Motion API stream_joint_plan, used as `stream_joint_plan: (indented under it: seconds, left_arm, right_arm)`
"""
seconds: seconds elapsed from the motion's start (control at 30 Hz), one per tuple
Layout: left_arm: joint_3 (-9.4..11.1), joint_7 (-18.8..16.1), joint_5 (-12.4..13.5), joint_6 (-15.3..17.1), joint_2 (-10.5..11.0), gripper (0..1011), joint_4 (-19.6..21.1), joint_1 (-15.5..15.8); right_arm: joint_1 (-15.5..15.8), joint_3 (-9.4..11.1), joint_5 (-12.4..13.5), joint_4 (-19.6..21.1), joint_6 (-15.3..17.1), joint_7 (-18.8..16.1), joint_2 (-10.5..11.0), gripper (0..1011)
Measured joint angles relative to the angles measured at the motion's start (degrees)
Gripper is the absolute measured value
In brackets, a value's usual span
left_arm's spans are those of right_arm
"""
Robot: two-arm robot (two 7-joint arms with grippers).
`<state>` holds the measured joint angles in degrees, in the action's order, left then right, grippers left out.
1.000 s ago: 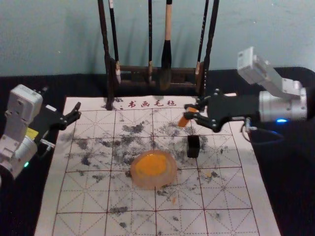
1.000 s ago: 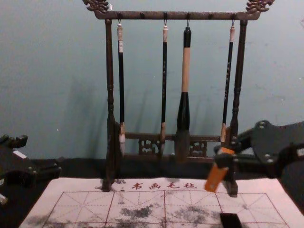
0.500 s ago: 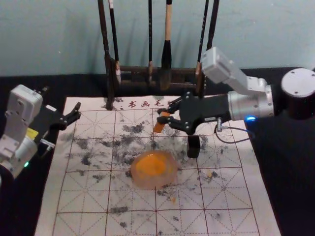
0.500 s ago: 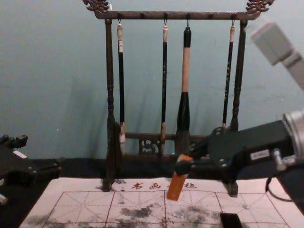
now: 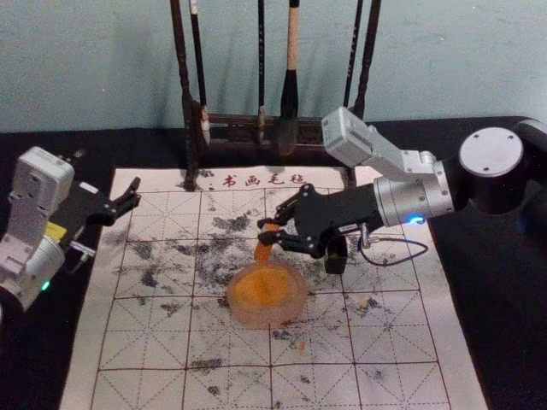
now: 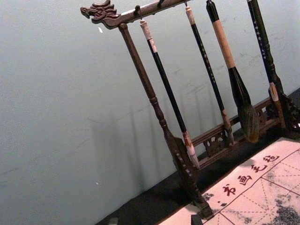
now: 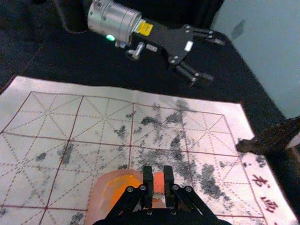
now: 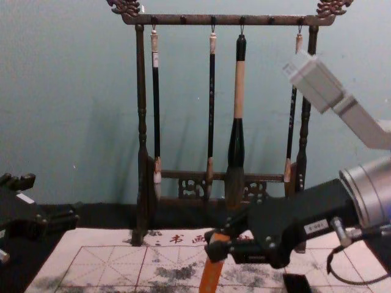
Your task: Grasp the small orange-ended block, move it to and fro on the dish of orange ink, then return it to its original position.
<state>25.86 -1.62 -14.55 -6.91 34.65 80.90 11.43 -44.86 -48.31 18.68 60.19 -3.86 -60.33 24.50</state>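
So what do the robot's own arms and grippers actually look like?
Both the left gripper and right gripper are black with two slim fingers, behind silvery round collars and boxy pale-grey housings. The left arm has a green light and yellow label; the right, a blue light and looping dark cable.

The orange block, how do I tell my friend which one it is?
Find the white calligraphy mat by the brush rack, then the dish of orange ink on it. At the dish's far side, the right claw grips the small orange block. It's orange and held, unlike the black block sitting on the mat.
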Motion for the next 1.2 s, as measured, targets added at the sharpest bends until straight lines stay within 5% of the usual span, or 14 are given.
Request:
stream_joint_plan:
  seconds: [1.2]
  left_arm:
    - [0.0, 0.0, 0.0, 0.0, 0.0, 1001, 0.0, 0.0]
  right_arm:
    - [-1.2, -3.4, -2.2, -2.2, -0.6, -1.4, -0.4, 132]
